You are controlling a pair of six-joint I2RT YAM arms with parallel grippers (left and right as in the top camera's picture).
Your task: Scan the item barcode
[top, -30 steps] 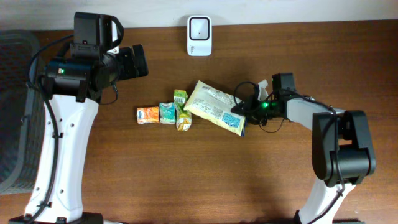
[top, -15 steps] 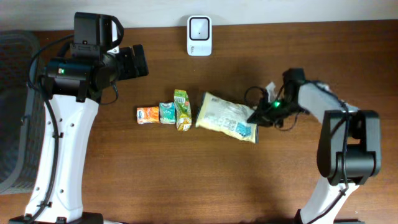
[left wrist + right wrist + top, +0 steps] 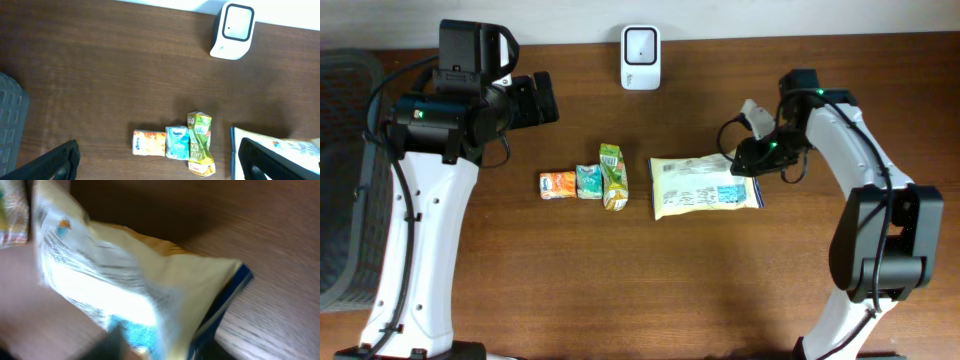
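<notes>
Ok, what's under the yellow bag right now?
Only the wooden table shows around the yellow bag. The bag covers the wood beneath it, so anything under it, and its own underside, is hidden from every view.

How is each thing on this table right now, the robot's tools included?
Snack bag: tilted, right end raised.
Scanner: standing at table's back edge, untouched.
Three small packs: lying in a row.
Left tool: open, empty.
Right tool: at bag's corner; grip unclear.
</notes>
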